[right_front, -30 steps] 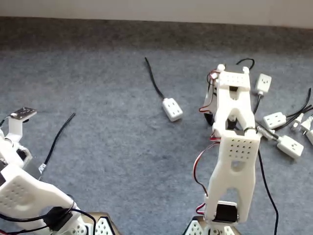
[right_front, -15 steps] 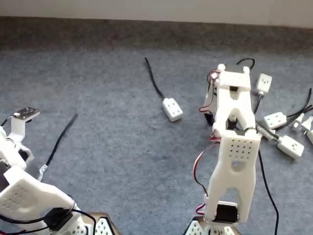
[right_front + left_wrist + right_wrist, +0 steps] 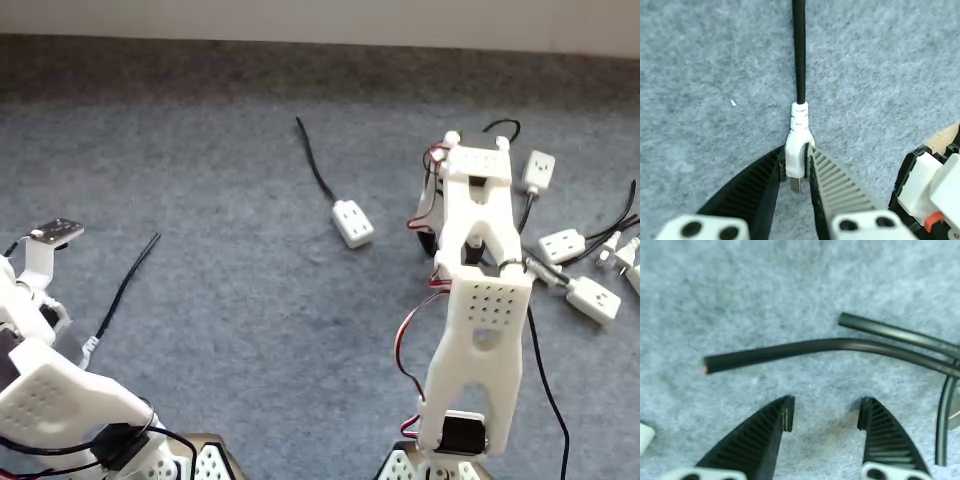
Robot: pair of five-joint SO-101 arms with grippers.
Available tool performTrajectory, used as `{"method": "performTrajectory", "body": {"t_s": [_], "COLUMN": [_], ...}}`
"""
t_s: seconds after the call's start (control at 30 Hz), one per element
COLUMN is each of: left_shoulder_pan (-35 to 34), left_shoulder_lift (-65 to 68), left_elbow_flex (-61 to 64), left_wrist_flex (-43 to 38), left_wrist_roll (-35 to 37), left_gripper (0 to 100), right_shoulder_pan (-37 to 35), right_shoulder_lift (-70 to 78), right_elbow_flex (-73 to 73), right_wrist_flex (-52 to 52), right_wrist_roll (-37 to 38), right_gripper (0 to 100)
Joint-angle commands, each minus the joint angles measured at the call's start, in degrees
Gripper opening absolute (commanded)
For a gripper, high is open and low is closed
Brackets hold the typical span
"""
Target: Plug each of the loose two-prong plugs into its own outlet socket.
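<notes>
We're at the pick-up-and-carry stage for one plug, nothing seated yet as far as we can tell. Our left gripper (image 3: 796,167) is clenched on the white plug (image 3: 798,142), pinching its body from both sides. A metal prong (image 3: 796,185) peeks out on the wrist side and the black cord (image 3: 799,50) trails away over the grey carpet (image 3: 700,60).

In the high view that plug sits at the near left, well apart from the lone outlet socket (image 3: 352,222) lying mid-carpet. Our right gripper (image 3: 826,415) is spread wide with nothing in it, just above the carpet near a loose cable end (image 3: 706,366). More sockets (image 3: 561,245) are bunched at the far right, beside the right arm (image 3: 480,300).

Next up, we reckon the plug has to travel over to a free socket and get its prongs lined up with the slots. With the prongs facing back toward the wrist, that probably means a regrasp or a big turn. The socket is loose too, so the right gripper likely needs to pin it down.
</notes>
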Motion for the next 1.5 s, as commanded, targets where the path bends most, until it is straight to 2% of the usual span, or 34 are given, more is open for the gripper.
{"method": "performTrajectory", "body": {"t_s": [0.0,0.37,0.73,0.87,0.97,1.17,1.33,1.47], "left_shoulder_pan": [0.4,0.9,1.1,4.3,9.1,18.3,21.1,20.8], "left_shoulder_lift": [-0.6,-0.6,0.0,0.0,-0.6,0.0,-0.5,0.0], "left_elbow_flex": [0.9,0.9,1.0,0.8,0.4,-2.0,-6.7,-7.9], "left_wrist_flex": [1.7,4.2,2.4,-1.3,-5.3,-12.6,-12.6,-12.6], "left_wrist_roll": [-0.4,-0.4,-0.4,0.3,5.0,17.9,23.6,24.0], "left_gripper": [8,9,8,7,1,1,1,1], "right_shoulder_pan": [-2.1,-2.1,-2.1,-2.1,-2.1,-2.1,-2.1,-2.1], "right_shoulder_lift": [0.7,0.7,0.7,0.7,0.7,0.7,0.7,0.7], "right_elbow_flex": [0.3,0.3,0.3,0.3,0.3,0.3,0.3,0.3], "right_wrist_flex": [-0.7,-0.7,-0.7,-0.7,-0.7,-0.7,-0.9,-0.9], "right_wrist_roll": [1.3,1.3,1.3,1.3,1.3,1.3,1.3,1.3], "right_gripper": [22.1,22.1,22.1,22.1,22.1,22.1,22.1,22.1]}}
